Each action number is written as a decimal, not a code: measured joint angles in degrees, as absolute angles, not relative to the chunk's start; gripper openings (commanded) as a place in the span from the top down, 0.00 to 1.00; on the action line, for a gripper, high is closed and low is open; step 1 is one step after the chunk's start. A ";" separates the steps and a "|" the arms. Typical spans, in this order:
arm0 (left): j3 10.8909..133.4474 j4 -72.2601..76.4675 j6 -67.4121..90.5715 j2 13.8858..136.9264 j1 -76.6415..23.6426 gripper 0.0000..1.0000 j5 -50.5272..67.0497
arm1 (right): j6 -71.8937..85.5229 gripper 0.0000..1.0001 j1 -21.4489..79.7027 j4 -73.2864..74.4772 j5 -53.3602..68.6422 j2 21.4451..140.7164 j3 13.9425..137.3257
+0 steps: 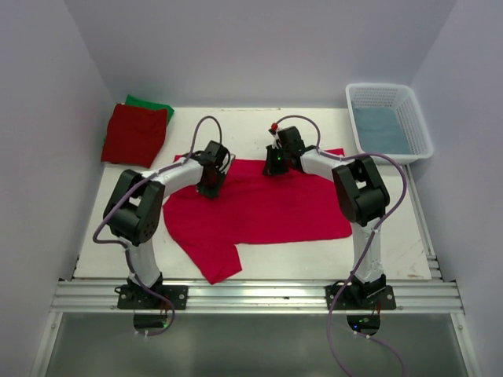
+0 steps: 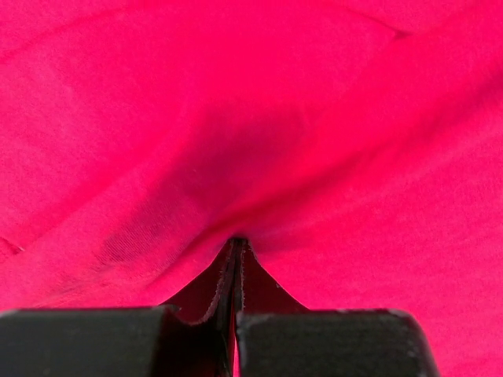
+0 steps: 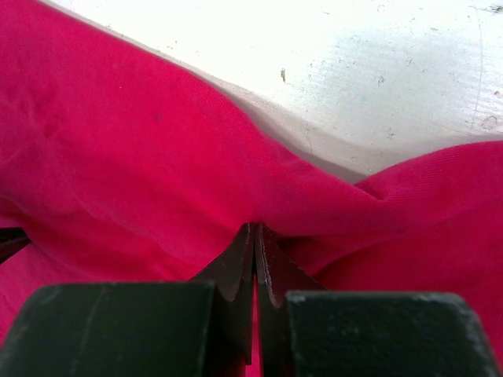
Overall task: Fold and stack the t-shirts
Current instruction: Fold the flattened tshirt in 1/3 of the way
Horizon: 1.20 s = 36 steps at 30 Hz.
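A bright crimson-pink t-shirt point(image 1: 259, 208) lies spread over the middle of the table, one sleeve hanging toward the front edge. My left gripper point(image 1: 211, 187) is shut on its cloth near the upper left; the left wrist view shows the jaws closed on a pinch of fabric point(image 2: 236, 240). My right gripper point(image 1: 274, 166) is shut on the shirt's far edge; the right wrist view shows the pinched fold point(image 3: 254, 226) with bare table beyond. A darker red t-shirt point(image 1: 134, 133) lies folded at the far left on top of a green t-shirt point(image 1: 153, 104).
A white latticed basket point(image 1: 388, 120) with a blue cloth point(image 1: 379, 129) inside stands at the far right corner. White walls close in the table on three sides. A metal rail point(image 1: 251, 297) runs along the near edge.
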<state>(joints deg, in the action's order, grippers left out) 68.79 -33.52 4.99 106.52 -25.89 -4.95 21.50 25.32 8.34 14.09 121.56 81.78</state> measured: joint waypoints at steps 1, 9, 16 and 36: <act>68.97 -33.52 5.06 106.65 -25.87 1.00 -5.28 | 21.50 1.00 25.32 8.34 14.11 121.56 81.78; 73.17 -33.52 5.37 109.84 -24.36 1.00 -7.03 | 21.41 1.00 25.32 8.34 14.13 121.56 81.78; 77.47 -33.12 5.37 112.90 -22.63 1.00 -7.29 | 21.10 1.00 25.23 8.58 14.15 121.56 81.82; 82.41 -32.14 5.37 114.78 -21.21 1.00 -5.06 | 20.03 1.00 25.17 11.11 14.15 122.17 83.57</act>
